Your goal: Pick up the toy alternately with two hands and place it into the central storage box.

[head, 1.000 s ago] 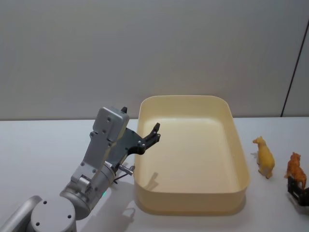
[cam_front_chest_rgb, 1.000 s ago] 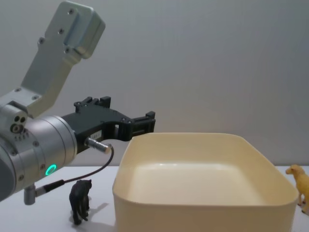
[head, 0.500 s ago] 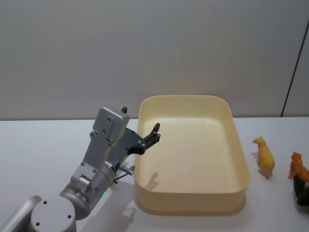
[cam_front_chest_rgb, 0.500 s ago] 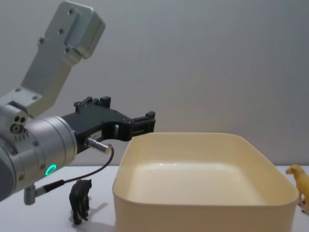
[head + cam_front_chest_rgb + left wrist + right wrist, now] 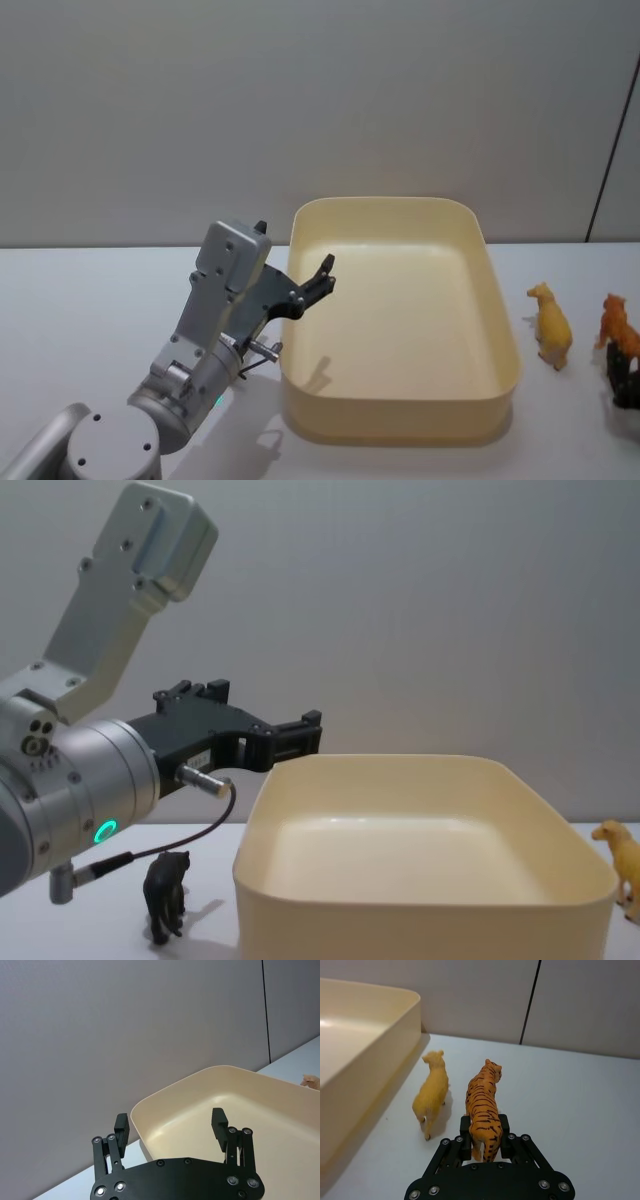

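We see the left gripper (image 5: 170,1120), a flat black pronged hand on a thick silver arm with a green ring light, hanging in the air above the left rim of the large cream-yellow plastic storage tub (image 5: 400,425), its two fingers spread wide. The tub, rectangular with rounded corners and smooth walls, sits in the middle of the white tabletop (image 5: 90,300).

Near the tabletop's right edge, the right gripper (image 5: 484,1130), black and pronged like the other, pinches the orange black-striped plastic tiger (image 5: 484,1092) by its hindquarters, one finger pressed on each flank. The tiger is level, head pointing away from the gripper toward the tabletop's far edge. We cannot tell whether its feet touch the tabletop.

Just beside it, between the tiger and the tub's right wall, a pale yellow plastic four-legged animal figure (image 5: 434,1090) stands upright, apart from both. On the tub's other side, near the tabletop's front edge and below the left arm, a small black plastic animal figure (image 5: 167,895) stands upright, close to the tub's left wall but not touching it.
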